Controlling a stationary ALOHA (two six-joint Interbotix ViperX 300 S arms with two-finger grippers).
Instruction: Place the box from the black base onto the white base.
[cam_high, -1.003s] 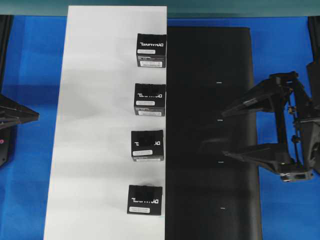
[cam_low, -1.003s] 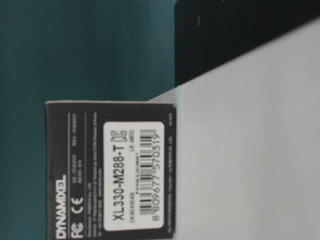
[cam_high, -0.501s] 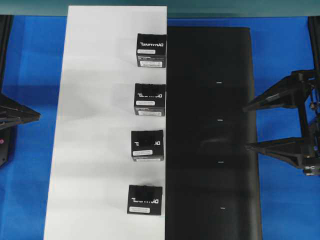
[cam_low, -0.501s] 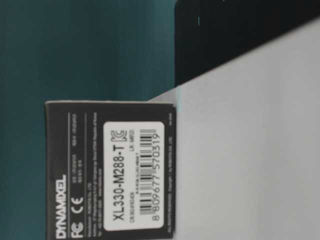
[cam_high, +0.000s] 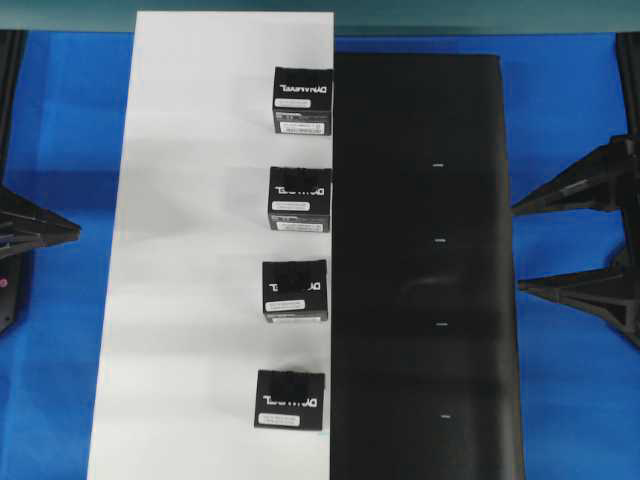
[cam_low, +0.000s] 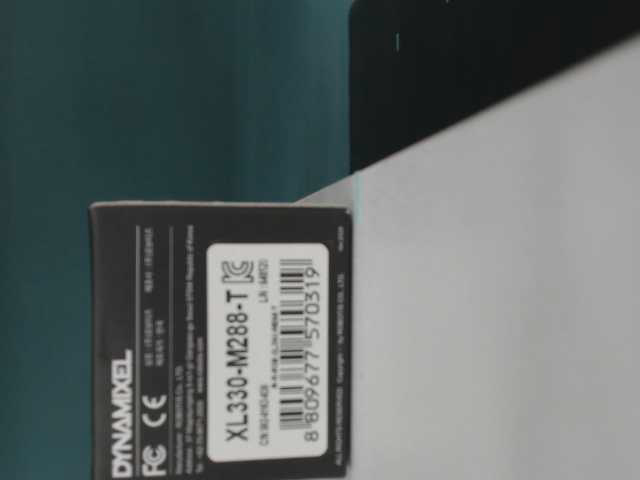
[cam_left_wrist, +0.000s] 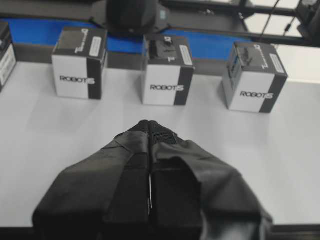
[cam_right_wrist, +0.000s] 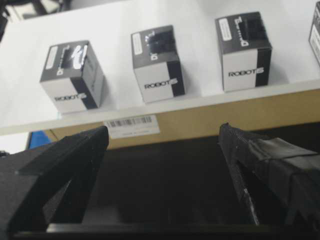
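Since all four boxes (cam_high: 302, 100) (cam_high: 300, 198) (cam_high: 295, 290) (cam_high: 289, 399) already stand on the white base (cam_high: 190, 250), in a column along its right edge beside the black base (cam_high: 420, 260), the black base shows no box left to carry. The main risk is therefore a needless disturbance. The boxes sit very near the seam, so a low sweep by the right tool (cam_high: 575, 240), whose jaws stand wide and empty over the blue counter (cam_high: 570, 120) just off the black base's right edge, could knock one back onto the black sheet or tip it. The left tool (cam_left_wrist: 149, 131) rests over the blue counter just off the white base's left edge with its jaws pressed together, holding nothing, pointed at the row; a forward push from it could shove a box off the edge. The boxes look light and would slide easily.
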